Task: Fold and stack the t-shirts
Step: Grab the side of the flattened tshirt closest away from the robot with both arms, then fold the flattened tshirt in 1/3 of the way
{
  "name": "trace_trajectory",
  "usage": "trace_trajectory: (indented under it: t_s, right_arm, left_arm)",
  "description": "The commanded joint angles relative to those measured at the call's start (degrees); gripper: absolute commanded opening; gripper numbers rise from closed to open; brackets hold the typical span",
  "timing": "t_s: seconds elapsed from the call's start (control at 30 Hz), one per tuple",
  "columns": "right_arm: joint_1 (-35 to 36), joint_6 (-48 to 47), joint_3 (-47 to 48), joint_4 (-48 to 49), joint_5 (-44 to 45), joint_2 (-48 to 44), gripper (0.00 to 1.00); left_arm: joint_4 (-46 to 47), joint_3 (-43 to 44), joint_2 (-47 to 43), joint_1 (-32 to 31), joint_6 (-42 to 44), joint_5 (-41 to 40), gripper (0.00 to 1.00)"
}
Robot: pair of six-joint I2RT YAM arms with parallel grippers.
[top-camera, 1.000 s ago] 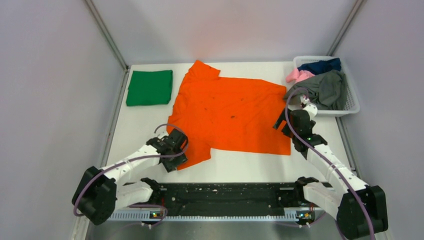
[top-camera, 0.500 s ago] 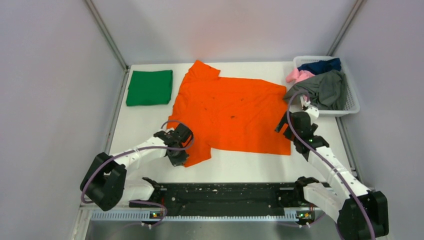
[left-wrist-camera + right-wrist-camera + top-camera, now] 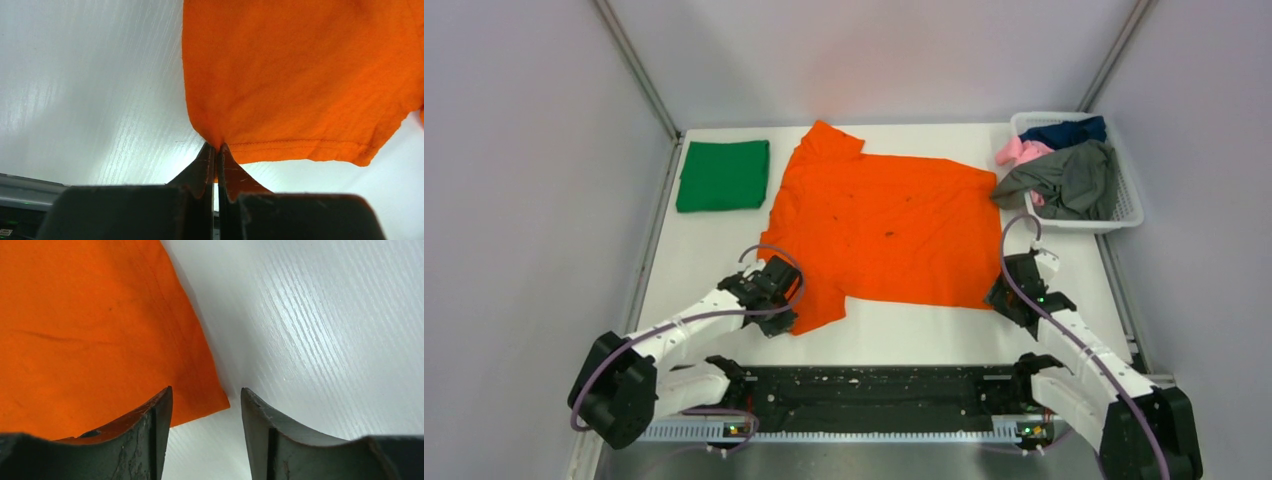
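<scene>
A bright orange t-shirt (image 3: pixel 884 225) lies spread flat in the middle of the table. My left gripper (image 3: pixel 786 318) sits at its near left sleeve. In the left wrist view that gripper (image 3: pixel 216 146) is shut on the sleeve's hem corner, and the orange cloth (image 3: pixel 300 75) is bunched into the tips. My right gripper (image 3: pixel 1004 292) is at the shirt's near right corner. Seen from the right wrist, it (image 3: pixel 206 390) stands open, the corner of the orange cloth (image 3: pixel 90 325) lying between its fingers on the table. A green t-shirt (image 3: pixel 722 175) lies folded at the far left.
A white lattice basket (image 3: pixel 1127 205) at the far right holds a grey shirt (image 3: pixel 1074 180), a pink one (image 3: pixel 1016 150) and a navy one (image 3: pixel 1064 130). Grey walls close in both sides. A black rail runs along the near edge.
My left gripper has closed on the sleeve's hem. My right arm has drawn back along the shirt's right edge to its near corner, and its jaws have narrowed.
</scene>
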Motion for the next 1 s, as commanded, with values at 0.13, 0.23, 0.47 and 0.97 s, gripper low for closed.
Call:
trace_trajectory:
  t_s: [0.13,0.23,0.47,0.97]
  right_arm:
    - [-0.34,1.52,-2.23,6.74,-2.32,4.53,0.23]
    - [-0.34,0.85,-1.75,7.27,-4.47,5.81,0.11]
    - [-0.34,-0.38,0.12,1.38,-3.14,2.82,0.00]
    - [-0.21,3.76,2.24,-3.38,-5.76,-5.23,0.00]
  left_arm:
    - [-1.04,-0.75,-2.44,-0.26,-1.39,-1.22,0.00]
    - [-0.48,-0.90,-2.47,-0.25,-1.96,-1.15,0.00]
    - [-3.13,-1.79,-5.53,-0.48,-4.41,-0.01,0.00]
    - [-2.65,1.54,-16.84,-3.49,-3.20,-1.14,0.00]
